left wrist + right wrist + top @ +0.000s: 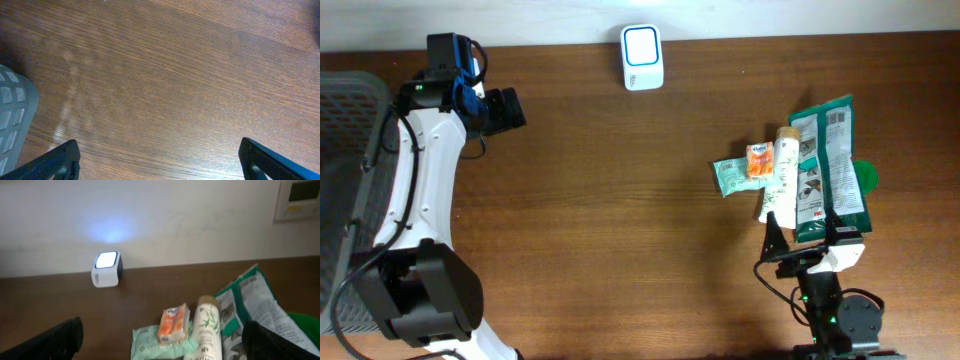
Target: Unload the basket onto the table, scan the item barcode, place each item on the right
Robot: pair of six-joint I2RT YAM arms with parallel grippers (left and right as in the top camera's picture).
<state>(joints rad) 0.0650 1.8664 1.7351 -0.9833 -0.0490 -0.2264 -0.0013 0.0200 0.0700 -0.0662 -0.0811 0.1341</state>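
Observation:
A pile of items lies at the table's right: a small orange packet (pixel 759 160) (pixel 173 323) on a pale green wipes pack (pixel 731 175) (pixel 156 341), a white tube (pixel 781 172) (pixel 204 328), and a large green-and-white bag (pixel 828 170) (pixel 252 305). The white scanner (pixel 642 57) (pixel 106 268) stands at the far edge, its window lit. My right gripper (pixel 802 240) (pixel 162 347) hangs open just in front of the pile, holding nothing. Far to the left, my left gripper (pixel 510 108) (pixel 159 160) is open over bare wood.
A grey mesh basket (pixel 345 170) (pixel 12 120) stands at the table's left edge beside the left arm. A green round thing (pixel 866 176) (pixel 305 325) peeks out from under the bag. A white wall runs behind the table's far edge.

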